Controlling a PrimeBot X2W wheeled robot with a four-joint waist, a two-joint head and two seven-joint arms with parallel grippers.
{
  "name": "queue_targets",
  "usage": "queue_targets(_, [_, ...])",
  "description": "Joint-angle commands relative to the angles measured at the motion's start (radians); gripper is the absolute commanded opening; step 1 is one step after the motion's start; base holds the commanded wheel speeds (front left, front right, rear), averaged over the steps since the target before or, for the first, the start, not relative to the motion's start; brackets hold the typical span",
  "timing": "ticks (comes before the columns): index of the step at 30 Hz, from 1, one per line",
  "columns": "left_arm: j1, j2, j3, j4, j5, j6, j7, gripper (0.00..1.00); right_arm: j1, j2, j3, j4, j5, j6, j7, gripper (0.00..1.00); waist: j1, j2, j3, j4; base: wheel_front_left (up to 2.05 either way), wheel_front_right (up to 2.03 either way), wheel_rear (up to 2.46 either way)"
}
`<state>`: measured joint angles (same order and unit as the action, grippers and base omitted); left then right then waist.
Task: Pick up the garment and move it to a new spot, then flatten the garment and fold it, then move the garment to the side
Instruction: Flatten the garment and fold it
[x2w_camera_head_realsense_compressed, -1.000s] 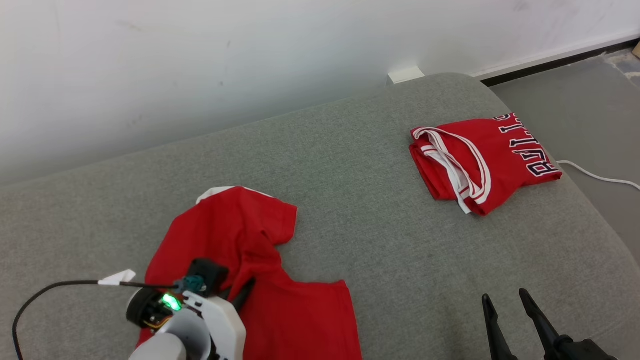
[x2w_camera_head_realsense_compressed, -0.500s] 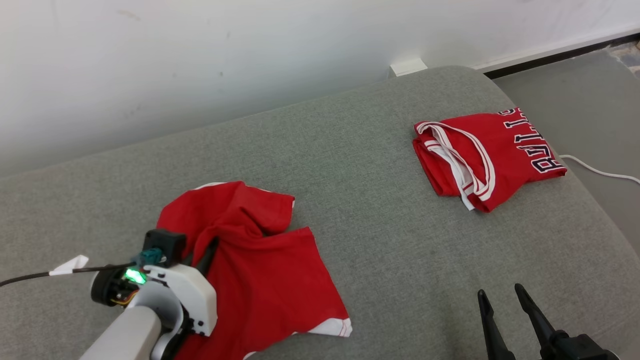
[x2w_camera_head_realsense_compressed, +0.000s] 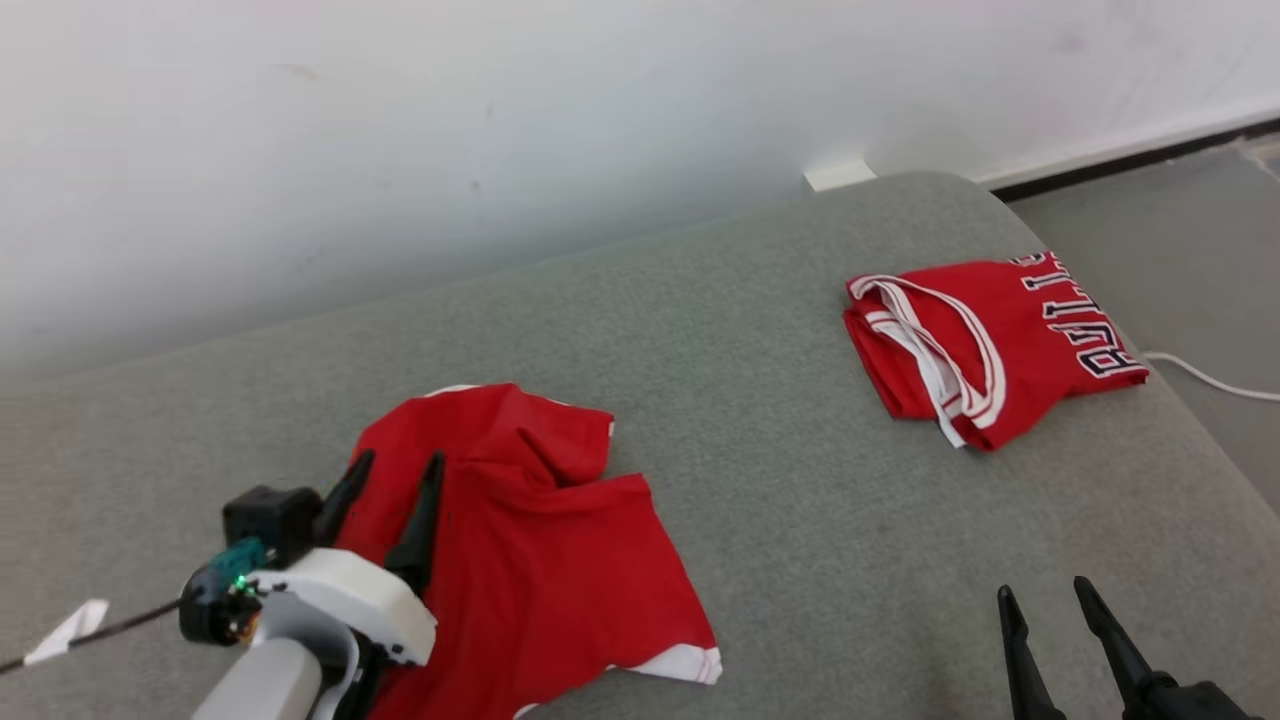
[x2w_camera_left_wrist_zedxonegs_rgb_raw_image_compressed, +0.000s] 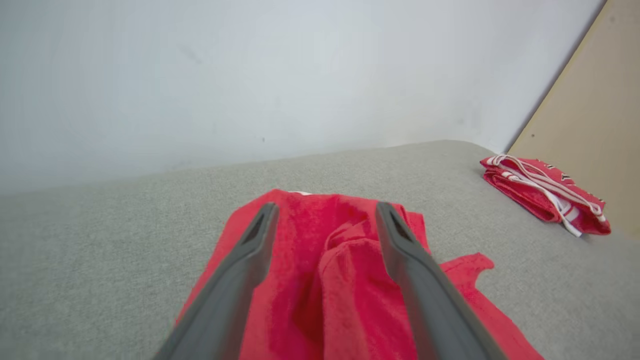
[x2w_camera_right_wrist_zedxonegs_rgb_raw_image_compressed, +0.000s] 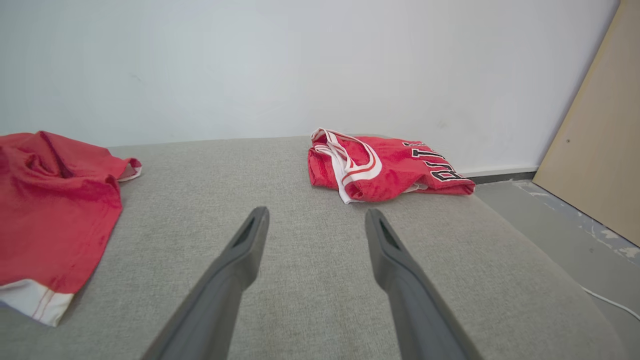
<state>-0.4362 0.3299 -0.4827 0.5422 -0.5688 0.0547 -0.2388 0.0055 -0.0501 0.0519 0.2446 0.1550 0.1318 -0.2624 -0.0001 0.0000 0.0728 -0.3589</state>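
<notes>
**Position.** The red garment (x2w_camera_head_realsense_compressed: 545, 560) lies crumpled on the left part of the grey cushion (x2w_camera_head_realsense_compressed: 780, 480), near the robot. A folded red jersey (x2w_camera_head_realsense_compressed: 990, 340) sits well apart, at the far right corner.

**Grippers.** The left gripper (x2w_camera_head_realsense_compressed: 400, 458) is over the garment's left side with its fingers spread and nothing pinched between them. The right gripper (x2w_camera_head_realsense_compressed: 1042, 590) is also spread and empty, over bare cushion and well apart from both pieces of cloth.

**Step in hand (judgement).** Flattening comes next.
- A ridge of bunched cloth runs between the left fingers in the left wrist view, so one central pinch would only lift a heap.
- Better practice is to take two edge points, such as the white-trimmed hem corner (x2w_camera_head_realsense_compressed: 690, 662) and the far edge by the wall, and draw them apart until the cloth goes taut.
- The right gripper has to cross to the garment first.
- The cloth is limp and will drag on the coarse upholstery, so lift it slightly before spreading.
- Keep the spread clear of the folded jersey.

**Not established.**
- The left wrist housing and the bottom edge of the head view cut off the garment's near portion.
- Folds conceal the neck and sleeves, so its type and orientation are uncertain.
- Whether the left fingertips touch the cloth cannot be told.
- The jersey's lettering is only partly legible.
</notes>
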Motion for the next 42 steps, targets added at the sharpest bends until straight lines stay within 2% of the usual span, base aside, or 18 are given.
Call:
queue_targets(1, [0.048,-0.005,0.024,-0.039,-0.018,0.009,-0.015,1.00,0.018,-0.001,-0.013,-0.011,-0.017,-0.003,-0.002,1.00,0.0001,0.0000,-0.037,0.040,0.00,0.00,0.00])
queue_targets(10, [0.338,-0.005,0.157,-0.318,0.038,0.091,-0.025,1.00,0.042,-0.001,-0.063,-0.042,-0.061,-0.003,-0.003,1.00,0.0001,0.0000,-0.112,0.176,0.00,0.00,0.00])
queue_targets(12, [0.405,-0.021,0.203,-0.370,0.053,0.100,-0.025,1.00,0.043,-0.002,-0.068,-0.040,-0.068,-0.003,-0.002,1.00,0.0001,0.0000,-0.121,0.205,0.00,0.00,0.00])
queue_targets(16, [0.534,-0.046,0.260,-0.415,0.107,0.090,-0.025,1.00,0.044,-0.001,-0.059,-0.025,-0.068,-0.003,-0.002,1.00,0.0001,0.0000,-0.130,0.246,0.00,0.00,0.00])
queue_targets(19, [0.611,-0.075,0.294,-0.437,0.139,0.062,-0.025,1.00,0.042,-0.003,-0.050,-0.009,-0.057,-0.003,-0.002,1.00,0.0001,0.0000,-0.134,0.268,0.00,0.00,0.00])
queue_targets(24, [0.686,-0.124,0.337,-0.449,0.198,-0.018,-0.025,1.00,0.057,-0.002,-0.013,0.023,-0.028,-0.003,-0.003,1.00,0.0001,0.0000,-0.138,0.295,0.00,0.00,0.00])
queue_targets(30, [0.695,-0.182,0.401,-0.435,0.253,-0.090,-0.025,1.00,0.058,-0.002,0.012,0.043,-0.006,-0.003,-0.002,1.00,0.0001,0.0000,-0.139,0.301,0.00,0.00,0.00])
queue_targets(34, [0.683,-0.206,0.437,-0.427,0.288,-0.122,-0.025,1.00,0.047,-0.002,0.027,0.052,-0.006,-0.003,-0.002,1.00,0.0001,0.0000,-0.138,0.292,0.00,0.00,0.00])
queue_targets(39, [0.680,-0.213,0.452,-0.421,0.305,-0.151,-0.025,1.00,0.027,-0.001,0.049,0.040,0.029,-0.003,-0.002,1.00,0.0001,0.0000,-0.136,0.281,0.00,0.00,0.00])
queue_targets(42, [0.677,-0.175,0.420,-0.383,0.280,-0.169,0.018,1.00,0.007,-0.024,0.120,0.077,0.050,-0.003,0.032,1.00,0.0001,0.0000,-0.132,0.280,0.00,0.00,0.00])
